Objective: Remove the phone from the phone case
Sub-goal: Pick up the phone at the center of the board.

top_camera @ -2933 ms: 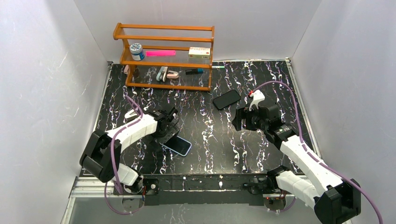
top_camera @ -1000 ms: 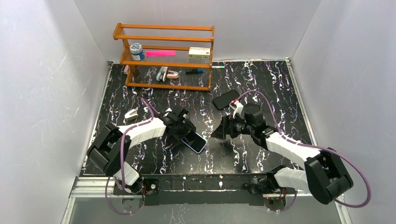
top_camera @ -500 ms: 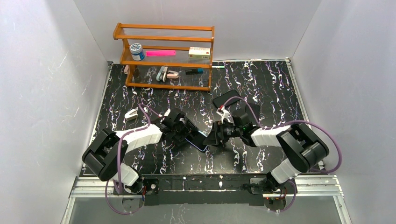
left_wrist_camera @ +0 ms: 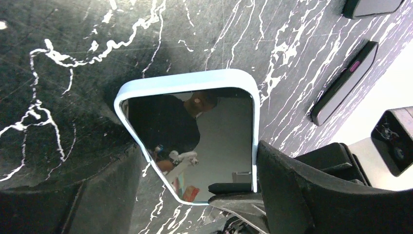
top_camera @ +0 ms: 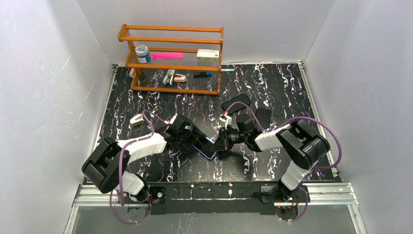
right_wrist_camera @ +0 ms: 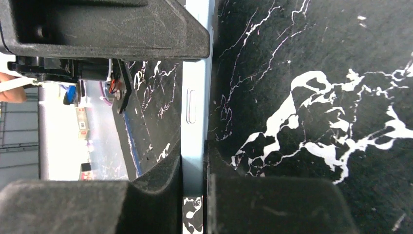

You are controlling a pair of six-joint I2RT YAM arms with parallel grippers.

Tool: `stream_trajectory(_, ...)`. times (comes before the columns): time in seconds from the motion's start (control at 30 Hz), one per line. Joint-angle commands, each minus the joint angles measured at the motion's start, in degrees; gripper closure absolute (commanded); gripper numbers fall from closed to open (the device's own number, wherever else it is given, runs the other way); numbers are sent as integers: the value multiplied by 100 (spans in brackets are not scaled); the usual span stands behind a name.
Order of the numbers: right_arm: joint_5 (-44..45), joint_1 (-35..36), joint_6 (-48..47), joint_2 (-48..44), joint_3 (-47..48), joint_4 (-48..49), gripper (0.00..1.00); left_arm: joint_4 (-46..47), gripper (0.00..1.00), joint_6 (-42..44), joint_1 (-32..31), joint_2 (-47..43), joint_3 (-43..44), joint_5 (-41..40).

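The phone (left_wrist_camera: 214,126) sits in a light-blue phone case (left_wrist_camera: 195,78), dark glossy screen up, low over the middle of the table (top_camera: 207,148). My left gripper (top_camera: 191,139) spans the case's width, with one finger on each long edge (left_wrist_camera: 195,161). From the right, my right gripper (top_camera: 219,145) is shut on the case's end. In the right wrist view its two fingers pinch the blue side wall (right_wrist_camera: 191,106) between them (right_wrist_camera: 195,165). The left gripper's finger (right_wrist_camera: 97,29) shows at the top of that view.
A second black phone (top_camera: 236,103) lies flat just behind the right gripper, also seen in the left wrist view (left_wrist_camera: 343,83). A wooden shelf (top_camera: 171,58) with small items stands at the back left. A small white object (top_camera: 137,119) lies behind the left arm.
The right gripper swung left to the cased phone and closed on its end. The left gripper carried the phone a little to the right and kept its hold.
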Motion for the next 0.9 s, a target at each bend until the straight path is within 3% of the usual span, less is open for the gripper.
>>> stream_trajectory(0.0, -334, 55, 43, -218, 269, 537, 99, -327, 76, 383, -39, -353, -158, -181)
stream_trajectory(0.2, -94, 50, 103, -718, 318, 256, 99, -427, 10, 987, -31, -930, 13, -583)
stream_trajectory(0.23, -43, 52, 139, -811, 325, 223, 99, -491, 3, 1129, -31, -1022, 47, -708)
stream_trajectory(0.63, 819, -131, 606, -2095, 264, -440, 99, -929, 2, 2895, 290, -2298, 507, -1216)
stream_trajectory(0.87, 1064, -423, 1094, -2638, 213, -520, 99, -1457, 2, 3797, 344, -2484, 1227, -1083)
